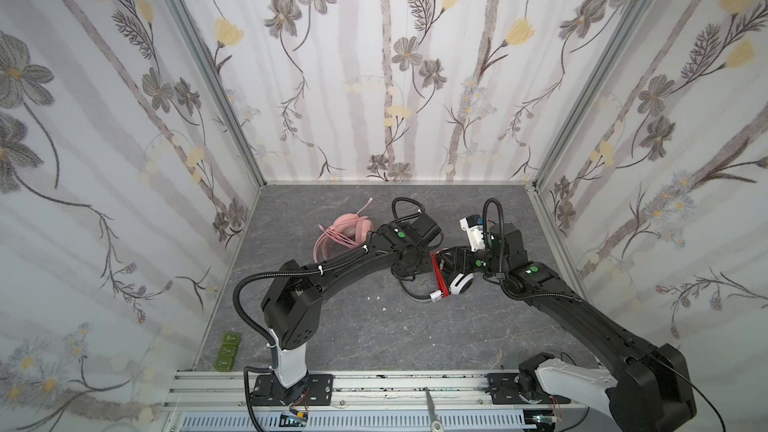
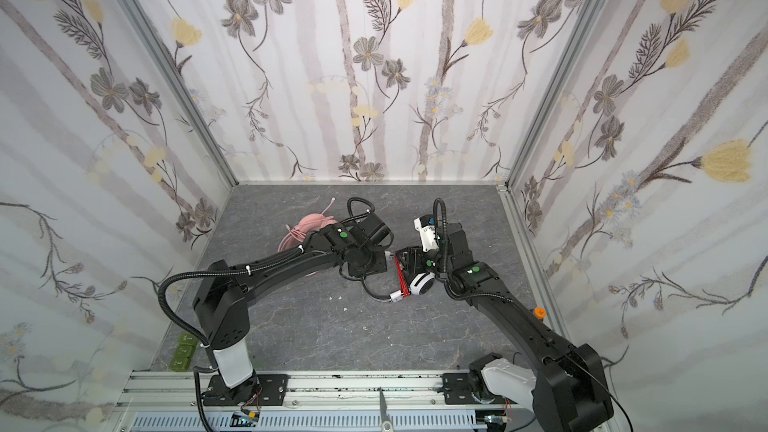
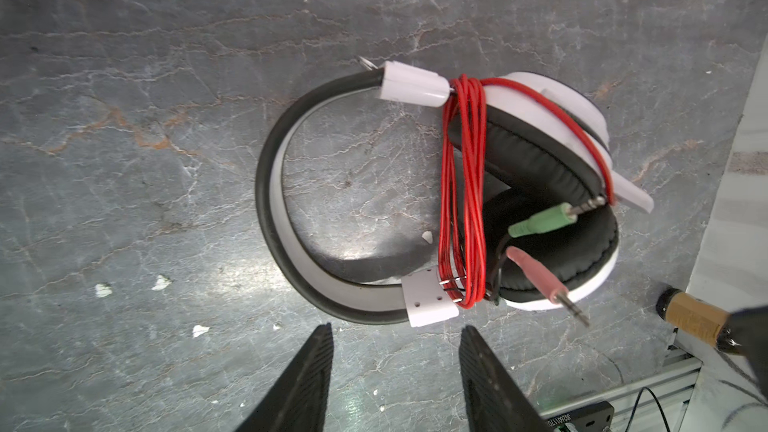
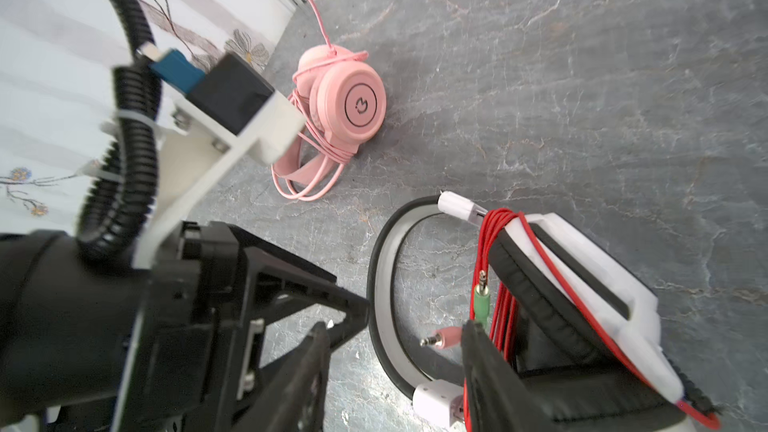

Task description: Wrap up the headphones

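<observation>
White-and-black headset (image 3: 540,160) lay on the grey surface (image 3: 166,160), red cord (image 3: 463,184) wound round its earcups. Left tool (image 3: 395,334) half open, empty, just short of its headband. Right tool (image 4: 395,330) half open, beside its plugs. Pink headset (image 4: 353,105) well apart from it.

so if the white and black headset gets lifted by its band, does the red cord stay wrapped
Probably: the red cord loops several times tightly round the white-and-black headset. The green plug and pink plug lie loose, so they would likely dangle. The headband looks stiff enough to lift by.
</observation>
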Motion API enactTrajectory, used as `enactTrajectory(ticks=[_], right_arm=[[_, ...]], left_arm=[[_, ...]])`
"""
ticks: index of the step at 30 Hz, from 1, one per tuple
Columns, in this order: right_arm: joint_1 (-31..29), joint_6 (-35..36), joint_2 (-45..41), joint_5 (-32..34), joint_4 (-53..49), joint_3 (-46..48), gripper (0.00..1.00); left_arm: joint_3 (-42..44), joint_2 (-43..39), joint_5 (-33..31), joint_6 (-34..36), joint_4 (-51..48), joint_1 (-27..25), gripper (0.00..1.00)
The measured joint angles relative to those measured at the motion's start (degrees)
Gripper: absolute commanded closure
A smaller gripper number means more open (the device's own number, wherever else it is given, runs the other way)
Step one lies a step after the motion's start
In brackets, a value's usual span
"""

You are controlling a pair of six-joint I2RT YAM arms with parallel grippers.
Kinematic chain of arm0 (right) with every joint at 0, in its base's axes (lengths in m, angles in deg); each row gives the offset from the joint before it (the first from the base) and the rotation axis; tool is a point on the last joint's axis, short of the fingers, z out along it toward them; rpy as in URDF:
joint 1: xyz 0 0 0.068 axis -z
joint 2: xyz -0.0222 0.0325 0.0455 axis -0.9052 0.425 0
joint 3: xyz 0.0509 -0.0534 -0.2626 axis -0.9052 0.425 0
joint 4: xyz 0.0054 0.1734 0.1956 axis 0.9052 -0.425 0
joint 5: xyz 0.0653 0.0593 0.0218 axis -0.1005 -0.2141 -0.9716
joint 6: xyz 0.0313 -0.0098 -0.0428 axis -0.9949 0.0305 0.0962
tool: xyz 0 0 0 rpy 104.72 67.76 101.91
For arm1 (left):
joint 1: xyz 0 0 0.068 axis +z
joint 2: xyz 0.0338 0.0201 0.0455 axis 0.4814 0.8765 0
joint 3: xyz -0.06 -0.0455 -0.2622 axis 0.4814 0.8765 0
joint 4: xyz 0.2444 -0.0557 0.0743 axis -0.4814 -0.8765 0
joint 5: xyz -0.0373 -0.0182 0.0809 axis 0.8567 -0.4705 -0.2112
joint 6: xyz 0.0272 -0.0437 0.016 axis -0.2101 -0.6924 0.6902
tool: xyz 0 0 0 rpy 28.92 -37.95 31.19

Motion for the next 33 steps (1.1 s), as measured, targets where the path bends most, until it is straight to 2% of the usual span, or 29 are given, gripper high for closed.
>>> enactTrajectory(ticks=[4,8,11,19,24,33], right_arm=[[2.16,0.81,-2.95,0.68,-0.55,0.04,0.5],[4.11,1.7,-5.42,0.85,-1.42,0.87,0.51],[5.33,2.29,-6.69,0.81,-1.84,2.25,0.52],[6.54,2.73,-8.2,0.39,-2.54,5.46,0.52],[7.08,2.73,-9.68,0.28,-2.62,6.78,0.52],[8.46,3.74,-12.13,-0.11,-5.18,7.21,0.52]], left_arm=[[-0.33,0.39,0.42,0.66,0.39,-0.5,0.5],[-0.33,0.39,1.53,1.29,2.4,-0.68,0.71],[-0.72,0.96,3.5,1.57,4.2,-1.25,0.99],[-5.11,7.19,7.87,2.21,7.37,-1.62,1.0],[-9.09,11.65,8.85,2.75,8.63,-0.85,1.0],[-10.88,16.85,9.25,4.52,8.52,2.16,1.0]])
